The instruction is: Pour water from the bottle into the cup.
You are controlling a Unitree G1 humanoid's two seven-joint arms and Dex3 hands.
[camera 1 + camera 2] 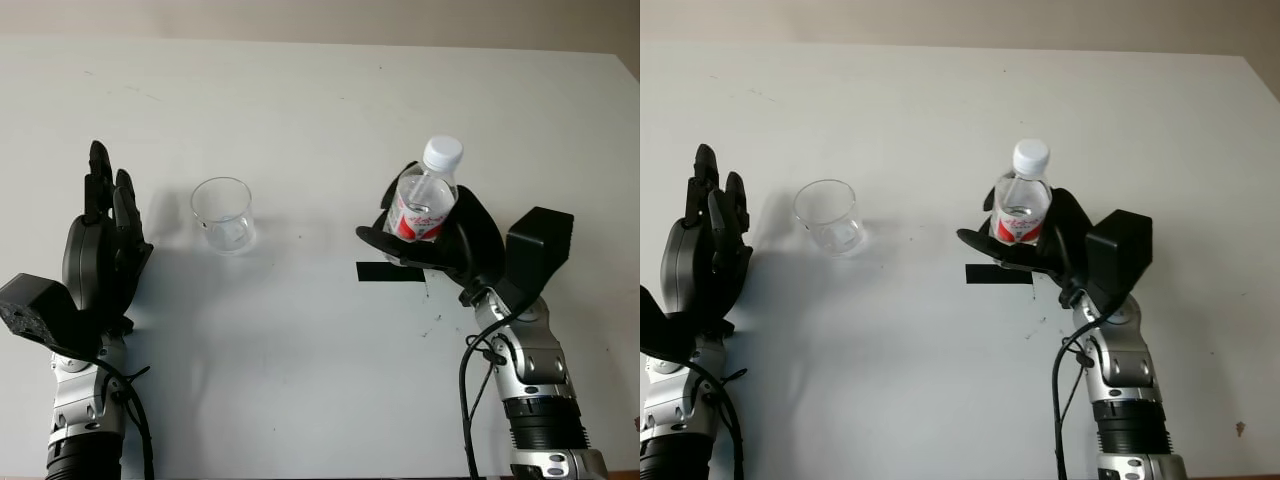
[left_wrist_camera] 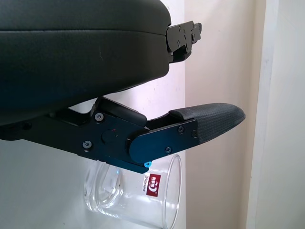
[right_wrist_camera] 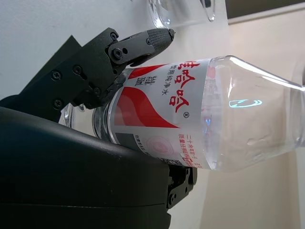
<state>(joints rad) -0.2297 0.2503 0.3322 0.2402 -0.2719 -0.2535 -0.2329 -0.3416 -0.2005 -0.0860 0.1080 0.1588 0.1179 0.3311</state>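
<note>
Spanning the scene, the white counter (image 1: 320, 100) carries everything; the right hand (image 1: 440, 245) is clamped around the upright, capped bottle (image 1: 425, 200); the left hand (image 1: 100, 250) is open, with the empty cup (image 1: 222, 213) standing just beside it, toward the right hand.

Up close on the right hand (image 3: 102, 119), and it's wrapped around the bottle (image 3: 190, 114): the black shell presses along one side of the clear plastic body, while a jointed finger (image 3: 128, 45) curves over the other side, its ribbed tip resting on the edge of the label (image 3: 152, 112). That label is white with a bold red swoosh and red characters, plus fine print running along it. Past the label the bottle's shoulder tapers, transparent, with a small bright glint on it. Beyond the fingertip, the rim of a clear cup (image 3: 183, 12) peeks in at the frame's edge, on the white table (image 3: 33, 28).
</note>
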